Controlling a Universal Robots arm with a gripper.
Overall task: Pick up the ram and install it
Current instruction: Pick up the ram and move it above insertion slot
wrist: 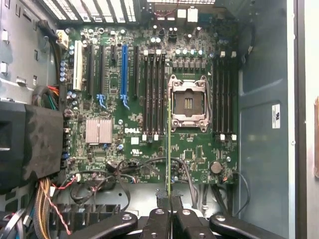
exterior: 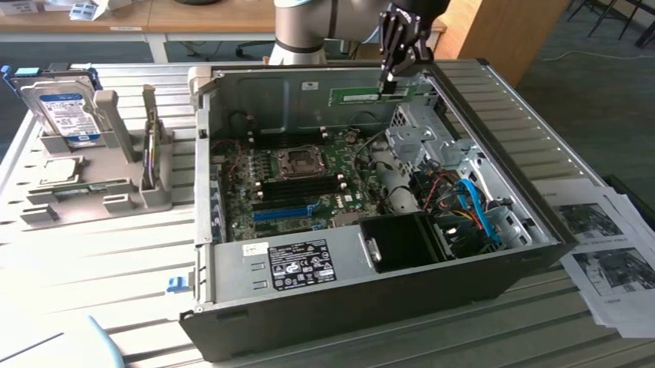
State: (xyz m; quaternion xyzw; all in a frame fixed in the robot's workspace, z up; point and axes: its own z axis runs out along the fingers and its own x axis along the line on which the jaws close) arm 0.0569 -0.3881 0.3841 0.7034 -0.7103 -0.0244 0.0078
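Lying open on the slatted bench [exterior: 113,261], a computer case [exterior: 307,264] shows its insides: a green motherboard [exterior: 297,184] with a square processor socket [exterior: 300,159] in the middle, a blue slot [exterior: 281,212] toward the near side, a black box [exterior: 404,239] in the near corner, and blue and red cables [exterior: 473,207] bundled along the exterior view's right wall. On the exterior view's left a grey rack [exterior: 92,195] stands on the bench, with a silver, blue-labelled hard drive [exterior: 64,113] upright in one of its slots. Printed sheets [exterior: 603,245] lie on the bench on the exterior view's right of the case. The pincer [exterior: 389,86] hangs over the far edge of the case, its jaws closed on the ram [exterior: 369,96], which it holds above the case and clear of the motherboard. From the wrist view the ram [wrist: 169,149] appears edge-on as a thin green line clamped between the two black fingers [wrist: 158,219] of the pincer [wrist: 169,204]. There it lines up beside the processor socket [wrist: 189,102] and near a bank of black memory slots [wrist: 154,94], all of which are unfilled.
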